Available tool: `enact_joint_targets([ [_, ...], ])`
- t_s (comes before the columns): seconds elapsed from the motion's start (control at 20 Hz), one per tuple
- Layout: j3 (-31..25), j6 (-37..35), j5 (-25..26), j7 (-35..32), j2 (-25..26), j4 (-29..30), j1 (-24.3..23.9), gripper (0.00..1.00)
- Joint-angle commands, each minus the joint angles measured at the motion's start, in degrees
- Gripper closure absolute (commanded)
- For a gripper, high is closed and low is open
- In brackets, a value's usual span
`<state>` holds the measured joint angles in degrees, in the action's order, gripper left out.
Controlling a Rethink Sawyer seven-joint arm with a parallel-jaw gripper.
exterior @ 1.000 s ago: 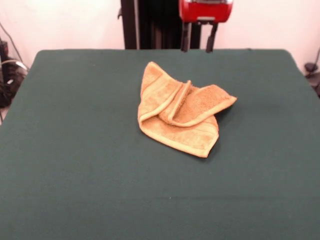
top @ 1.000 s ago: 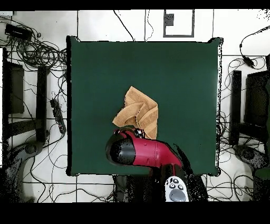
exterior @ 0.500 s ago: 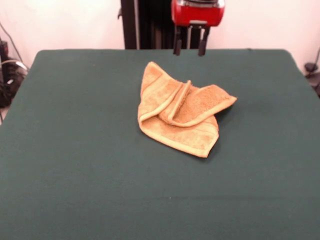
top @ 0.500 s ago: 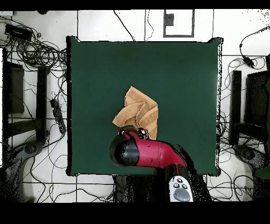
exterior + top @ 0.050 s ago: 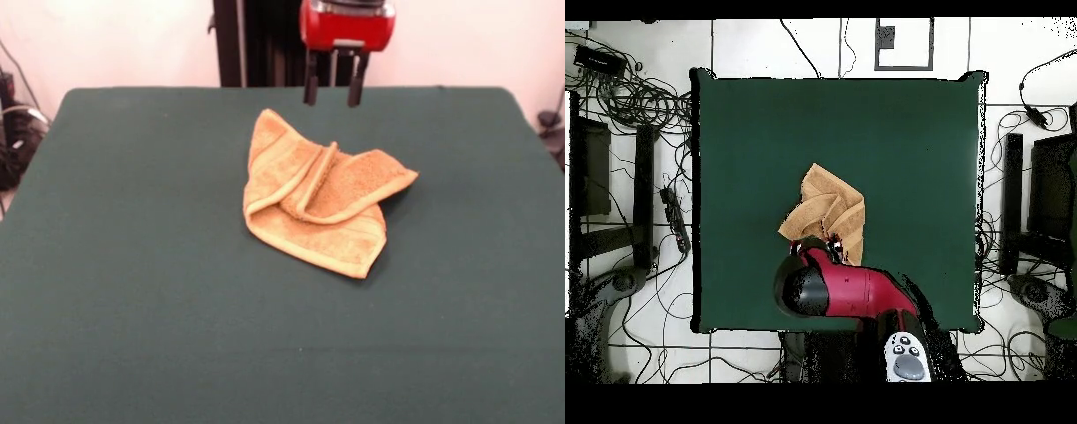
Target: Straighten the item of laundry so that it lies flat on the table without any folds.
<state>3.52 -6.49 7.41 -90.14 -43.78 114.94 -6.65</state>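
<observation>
On green cloth table (image 5: 132, 265), crumpled terry towel (image 5: 322, 196)

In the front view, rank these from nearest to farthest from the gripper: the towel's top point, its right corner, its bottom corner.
From the gripper:
1. Top point of the towel, upper left.
2. Right corner, lower right.
3. Bottom corner, toward the camera.

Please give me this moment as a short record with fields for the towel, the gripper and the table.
towel: orange-tan towel, crumpled near the table's middle, flaps folded over each other
gripper: gripper hangs above the table beyond the towel, jaws apart, holding nothing, not touching the towel
table: green cloth table, nothing else on it
task state: folds not yet removed
</observation>
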Motion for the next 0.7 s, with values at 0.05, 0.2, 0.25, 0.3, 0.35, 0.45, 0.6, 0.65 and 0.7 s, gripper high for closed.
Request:
enact_joint_targets([
  [0.05, -7.49, 10.80, 3.08, -9.25, 3.89, 0.02, -2.20, 0.00],
  [0.2, -8.86, 12.40, 3.85, -9.36, 3.70, 1.11, -3.22, 0.00],
  [0.25, -9.37, 12.41, 4.01, -9.32, 3.63, 1.31, -3.63, 0.00],
  [0.3, -9.89, 12.42, 4.17, -9.28, 3.56, 1.52, -4.04, 0.00],
  [0.35, -12.06, 12.87, 5.13, -9.09, 4.15, 1.87, -5.45, 0.00],
  [0.45, -13.88, 12.61, 5.91, -8.93, 4.63, 2.10, -6.74, 0.00],
  [0.6, -16.94, 11.83, 6.98, -8.66, 4.74, 2.72, -8.96, 0.00],
  [0.65, -17.97, 11.68, 7.44, -8.57, 4.60, 3.04, -9.76, 0.00],
  [0.7, -18.98, 12.02, 8.05, -8.51, 4.72, 3.20, -10.41, 0.00],
])
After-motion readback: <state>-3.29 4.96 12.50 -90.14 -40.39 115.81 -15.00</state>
